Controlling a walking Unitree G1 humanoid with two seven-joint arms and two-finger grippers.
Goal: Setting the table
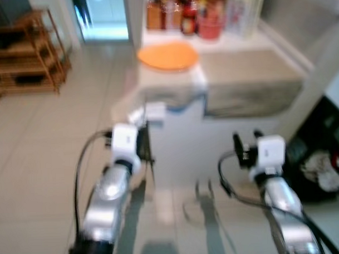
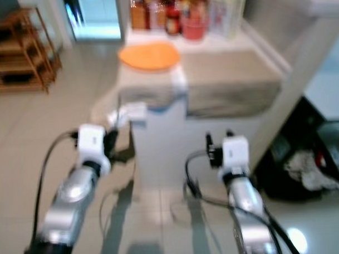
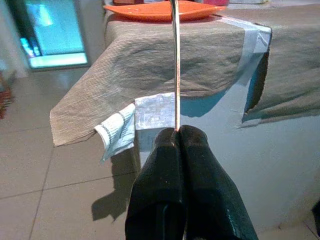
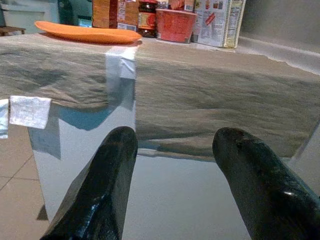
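Observation:
A table draped in a grey-brown cloth [image 1: 251, 82] stands right in front of me, with an orange plate [image 1: 167, 56] near its left end. My left gripper [image 3: 179, 132] is shut on a thin metal utensil [image 3: 175, 65], seen edge-on, which points up toward the plate [image 3: 165, 9]. In the eye views this gripper [image 1: 144, 143] hovers short of the table's left front corner. My right gripper [image 4: 172, 142] is open with nothing between its fingers, held before the table's front face [image 1: 244, 149]. The plate [image 4: 87, 34] lies off to its left.
Jars, a red tub and boxes [image 1: 199, 14] crowd the table's back edge. Silver tape patches [image 1: 155, 111] hang at the front corner. A wooden shelf [image 1: 27, 51] stands at far left on the tiled floor. A dark bin with rags [image 1: 327, 169] sits at right.

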